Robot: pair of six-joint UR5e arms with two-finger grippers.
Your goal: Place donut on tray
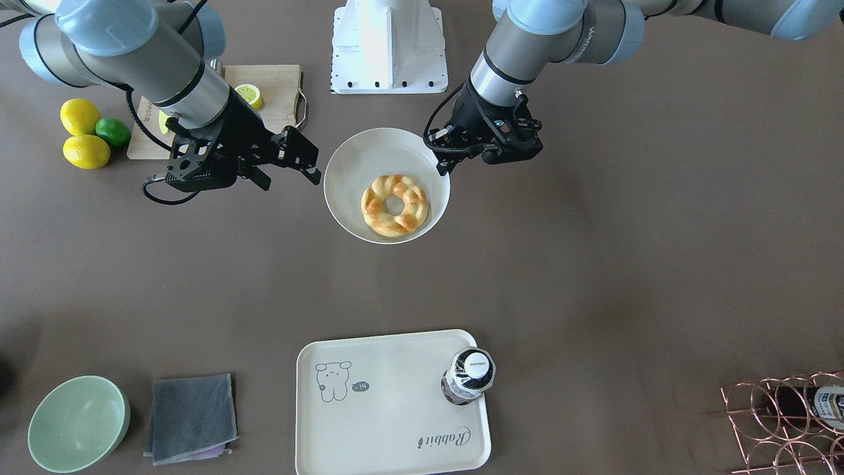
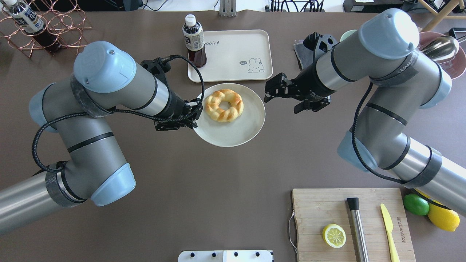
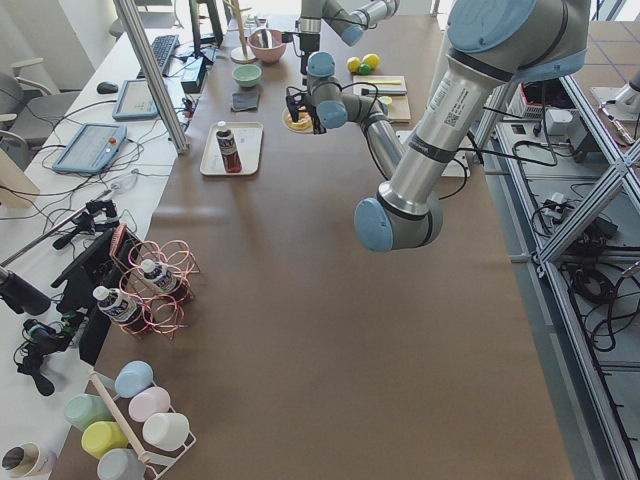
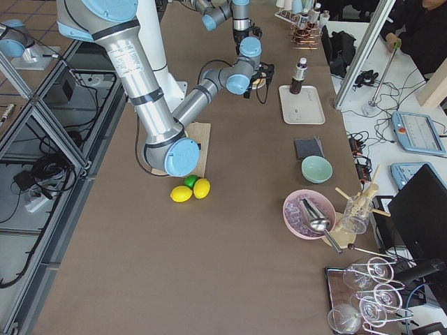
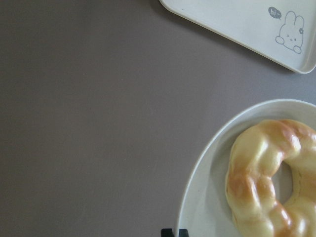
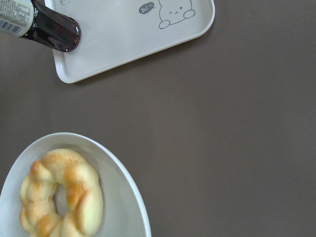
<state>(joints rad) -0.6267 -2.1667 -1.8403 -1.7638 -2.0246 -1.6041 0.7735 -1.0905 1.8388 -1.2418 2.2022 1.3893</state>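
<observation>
The golden braided donut point(image 1: 394, 205) lies on a white round plate point(image 1: 356, 165); it also shows in the overhead view point(image 2: 224, 105). My left gripper point(image 2: 194, 117) is shut on the plate's rim on the robot's left side point(image 1: 443, 165). My right gripper point(image 1: 300, 160) is open and empty, just off the plate's other side point(image 2: 273, 91). The cream tray point(image 1: 382, 422) with the rabbit drawing lies beyond the plate point(image 2: 236, 51). Both wrist views show the donut point(image 5: 271, 182) point(image 6: 59, 197) and a tray corner point(image 5: 237, 24) point(image 6: 123, 44).
A dark drink bottle point(image 1: 469, 376) stands on the tray's corner point(image 2: 193, 40). A wooden cutting board point(image 2: 316, 207) holds a lemon half point(image 2: 334, 235), a steel rod and a yellow knife. Lemons and a lime point(image 1: 113, 131), a green bowl point(image 1: 78, 422), a grey cloth point(image 1: 191, 417), a copper bottle rack point(image 2: 54, 25).
</observation>
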